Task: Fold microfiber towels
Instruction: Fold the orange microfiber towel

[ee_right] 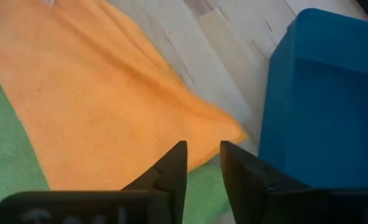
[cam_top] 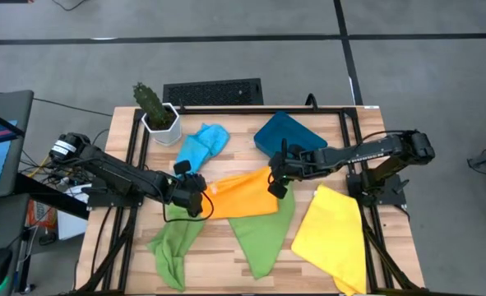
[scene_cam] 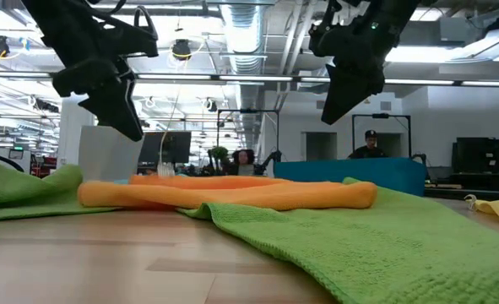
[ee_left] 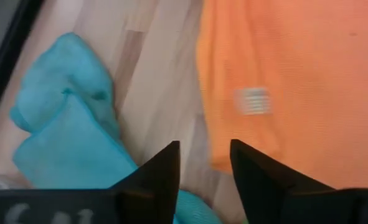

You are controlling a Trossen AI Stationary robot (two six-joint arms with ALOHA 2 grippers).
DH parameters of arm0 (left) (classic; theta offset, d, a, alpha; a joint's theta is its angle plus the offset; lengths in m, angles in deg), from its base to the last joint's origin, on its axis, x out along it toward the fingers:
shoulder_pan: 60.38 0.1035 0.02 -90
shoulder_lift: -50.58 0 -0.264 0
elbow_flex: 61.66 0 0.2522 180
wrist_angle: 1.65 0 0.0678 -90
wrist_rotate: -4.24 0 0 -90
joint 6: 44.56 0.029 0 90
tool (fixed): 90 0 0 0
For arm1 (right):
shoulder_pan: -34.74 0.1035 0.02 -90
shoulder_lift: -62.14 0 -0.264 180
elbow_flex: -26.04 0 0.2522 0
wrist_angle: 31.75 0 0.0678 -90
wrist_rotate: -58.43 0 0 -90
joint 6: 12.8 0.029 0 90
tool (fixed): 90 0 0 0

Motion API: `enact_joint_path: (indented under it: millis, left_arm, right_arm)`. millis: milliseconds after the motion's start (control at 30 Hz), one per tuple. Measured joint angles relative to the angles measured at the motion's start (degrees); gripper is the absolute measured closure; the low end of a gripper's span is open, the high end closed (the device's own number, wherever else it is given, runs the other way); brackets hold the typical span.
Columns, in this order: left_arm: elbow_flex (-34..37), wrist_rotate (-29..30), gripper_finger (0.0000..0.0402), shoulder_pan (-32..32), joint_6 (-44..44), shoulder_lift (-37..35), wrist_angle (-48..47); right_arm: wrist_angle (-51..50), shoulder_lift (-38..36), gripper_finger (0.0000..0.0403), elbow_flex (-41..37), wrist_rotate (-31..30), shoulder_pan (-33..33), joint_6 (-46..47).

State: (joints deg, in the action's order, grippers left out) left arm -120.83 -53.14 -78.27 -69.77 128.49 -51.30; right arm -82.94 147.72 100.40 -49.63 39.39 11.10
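Orange towel [ee_left: 283, 81] — white tag visible in left wrist view.

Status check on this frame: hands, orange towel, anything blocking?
Left hand and right hand open, empty, above opposite ends of the orange towel. Towel folded, flat on table, overlapping a green towel. Nothing blocking.
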Motion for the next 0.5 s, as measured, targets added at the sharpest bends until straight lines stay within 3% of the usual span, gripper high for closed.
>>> enact_joint_path:
  millis: [133,300,500]
  left_arm:
    - [0.00,-0.29,0.0239,0.00,-1.57,0.00,-0.52]
    - [0.00,-10.57,0.0233,-2.50,-2.10,0.00,1.02]
    - [0.00,-9.06,0.0239,-9.08,2.06,0.00,6.57]
  right_arm:
    - [0.53,0.00,0.0263,0.00,0.03,2.75,0.01]
    - [10.51,0.00,0.0248,-2.60,0.15,9.61,-1.07]
    - [25.50,0.04,0.0239,-11.54,0.15,13.55,-2.97]
